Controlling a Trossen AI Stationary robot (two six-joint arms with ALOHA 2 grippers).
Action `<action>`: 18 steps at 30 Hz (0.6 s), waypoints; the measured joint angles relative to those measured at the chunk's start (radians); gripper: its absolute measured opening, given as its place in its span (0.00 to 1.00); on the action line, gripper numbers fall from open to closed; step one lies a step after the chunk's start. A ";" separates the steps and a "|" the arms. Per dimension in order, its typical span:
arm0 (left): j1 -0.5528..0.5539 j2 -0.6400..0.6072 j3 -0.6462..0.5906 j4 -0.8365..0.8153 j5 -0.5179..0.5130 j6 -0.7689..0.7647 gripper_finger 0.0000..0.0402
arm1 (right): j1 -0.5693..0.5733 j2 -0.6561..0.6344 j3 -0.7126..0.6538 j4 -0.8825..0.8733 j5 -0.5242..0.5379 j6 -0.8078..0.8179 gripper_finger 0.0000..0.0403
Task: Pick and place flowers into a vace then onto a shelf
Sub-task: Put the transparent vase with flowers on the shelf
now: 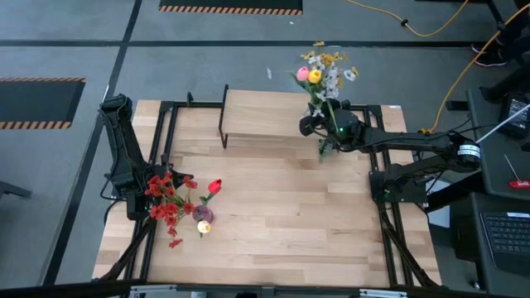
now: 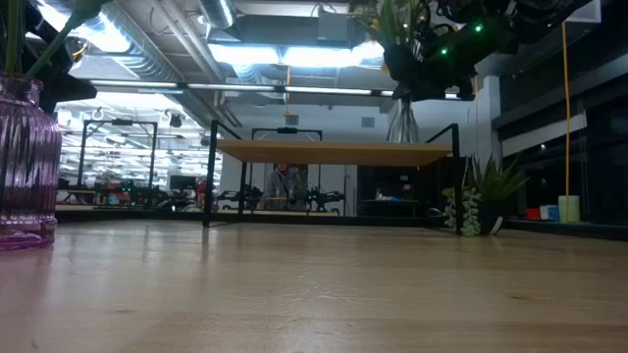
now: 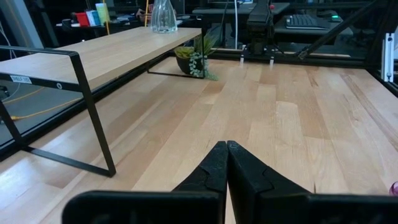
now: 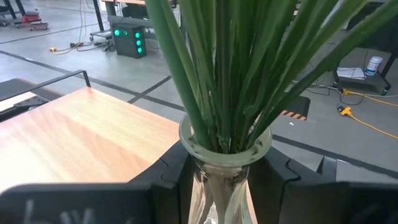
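Flowers (image 1: 323, 73) stand bunched in a clear glass vase (image 4: 222, 168), green stalks (image 4: 236, 68) packed into its neck. My right hand (image 1: 321, 126) pinches that vase just below the rim, one finger (image 4: 165, 177) on each side of the glass. In the high view this hand sits over the right end of the shelf (image 1: 263, 116), which stands along the far edge of the counter (image 1: 281, 215). In the low view the vase base looks to be at the shelf's top board near its right end; I cannot tell whether it touches.

My left hand (image 3: 227, 163) is pressed together, fingertips meeting, holding nothing, pointed across the bare counter toward the shelf. It sits by the left edge of the counter, near the front.

A second bunch lies close to that hand, near the front left corner: a red flower spray (image 1: 166, 203), a red tulip (image 1: 214, 187) and a yellow bloom (image 1: 204, 226) above a purple ribbed vase (image 2: 25, 162).

A small potted plant (image 3: 194, 59) sits on the counter under the right end of the shelf.
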 joint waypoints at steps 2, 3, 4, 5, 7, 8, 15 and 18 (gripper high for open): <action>0.000 0.000 0.000 0.000 0.000 0.000 0.00 | 0.000 0.000 0.000 0.001 0.000 0.000 0.27; 0.000 0.000 0.000 0.000 0.000 0.000 0.00 | 0.000 0.000 0.000 0.002 0.000 0.000 0.27; 0.000 0.000 0.000 0.000 0.000 0.000 0.00 | 0.000 0.000 0.000 0.002 0.000 0.000 0.27; 0.000 0.000 0.000 0.000 0.000 0.000 0.00 | 0.000 0.000 0.000 0.002 0.000 0.000 0.27; 0.000 0.000 0.000 0.000 0.000 0.000 0.01 | 0.000 0.000 0.000 0.000 0.000 0.001 0.27; 0.000 0.000 0.000 0.000 0.000 0.000 0.01 | 0.000 0.000 0.000 -0.001 0.000 0.001 0.28; 0.000 0.000 0.000 0.000 0.000 0.000 0.01 | 0.000 0.000 0.000 -0.008 -0.001 0.000 0.53; 0.000 0.000 0.000 0.000 0.000 0.000 0.00 | 0.000 0.000 0.000 -0.008 -0.002 0.000 0.60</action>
